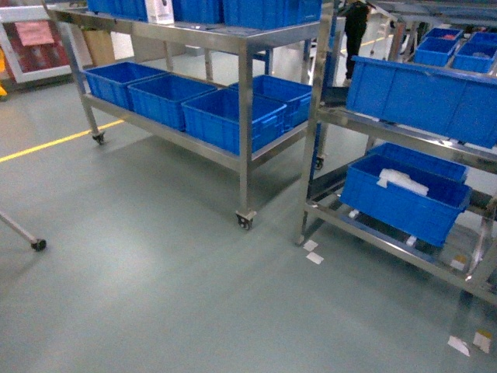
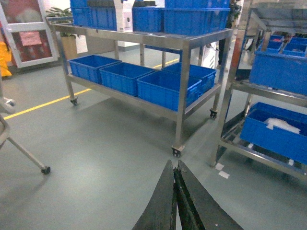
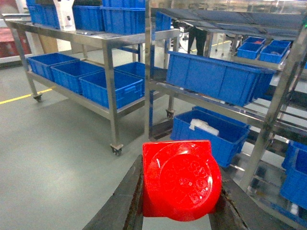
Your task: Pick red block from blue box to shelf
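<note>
— What can you see of our own hardware from where you sit?

— Not much. On my left wrist feed, the left gripper (image 2: 175, 165) shows as two black fingers, long and tapering to thin points, matte with a slight sheen along their inner edges.

— And the other side?

— The right gripper (image 3: 178, 191) shows two dark grey-black fingers (image 3: 120, 201), broad and flat-faced, scuffed-looking. I can't make out screws, cables or markings. My head feed shows no part of us.
</note>
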### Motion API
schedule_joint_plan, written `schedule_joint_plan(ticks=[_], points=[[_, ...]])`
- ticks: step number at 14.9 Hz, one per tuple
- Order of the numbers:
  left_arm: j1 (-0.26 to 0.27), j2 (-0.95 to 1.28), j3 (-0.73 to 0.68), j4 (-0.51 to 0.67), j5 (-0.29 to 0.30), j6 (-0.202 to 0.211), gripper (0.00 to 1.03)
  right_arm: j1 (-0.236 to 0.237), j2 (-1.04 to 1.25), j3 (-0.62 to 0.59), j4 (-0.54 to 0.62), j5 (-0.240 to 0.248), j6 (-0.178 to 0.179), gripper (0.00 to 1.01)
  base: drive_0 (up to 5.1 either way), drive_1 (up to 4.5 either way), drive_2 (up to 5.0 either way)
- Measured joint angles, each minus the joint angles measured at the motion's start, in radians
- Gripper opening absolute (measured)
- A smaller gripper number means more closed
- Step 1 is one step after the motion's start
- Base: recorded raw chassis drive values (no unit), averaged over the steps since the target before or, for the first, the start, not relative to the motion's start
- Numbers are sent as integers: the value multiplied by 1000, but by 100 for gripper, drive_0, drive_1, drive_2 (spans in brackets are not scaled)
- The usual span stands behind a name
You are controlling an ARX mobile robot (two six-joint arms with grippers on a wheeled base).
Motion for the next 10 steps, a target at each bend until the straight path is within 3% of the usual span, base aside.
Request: schedule_joint_plan(ticks=[10], points=[[0,0,0,0,0,0,2,0,0,0,0,0,0,28,-148,-148,-148]])
